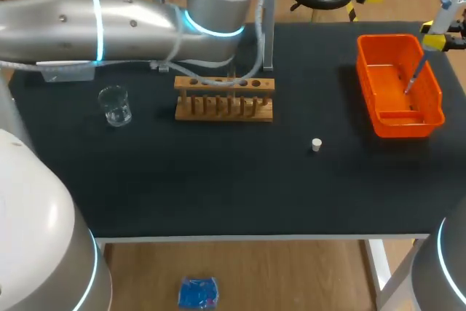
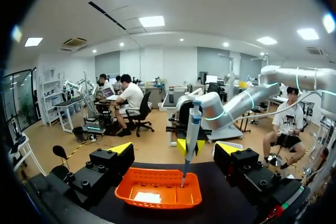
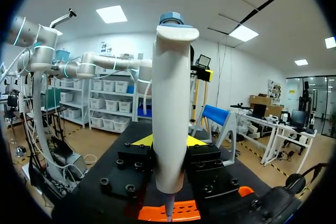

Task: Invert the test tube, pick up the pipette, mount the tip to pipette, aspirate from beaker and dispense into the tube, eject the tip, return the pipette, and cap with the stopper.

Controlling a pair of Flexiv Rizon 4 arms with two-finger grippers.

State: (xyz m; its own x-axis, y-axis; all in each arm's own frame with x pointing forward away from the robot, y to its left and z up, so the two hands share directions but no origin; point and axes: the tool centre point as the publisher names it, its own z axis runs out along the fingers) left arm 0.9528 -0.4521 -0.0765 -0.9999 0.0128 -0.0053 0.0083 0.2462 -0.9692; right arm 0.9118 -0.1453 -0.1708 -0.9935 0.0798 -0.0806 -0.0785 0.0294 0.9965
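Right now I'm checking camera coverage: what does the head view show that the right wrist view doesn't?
Only the head view: the beaker, the rack and the stopper. Both: the right gripper with its two fingers pressing the pipette from both sides, and the pipette's lower end pointing into the bin.

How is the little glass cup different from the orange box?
The glass cup is clear, round and small; the orange box is bright, long and bigger. The pipette points into the box, not the cup. Both stand open-topped on the table.
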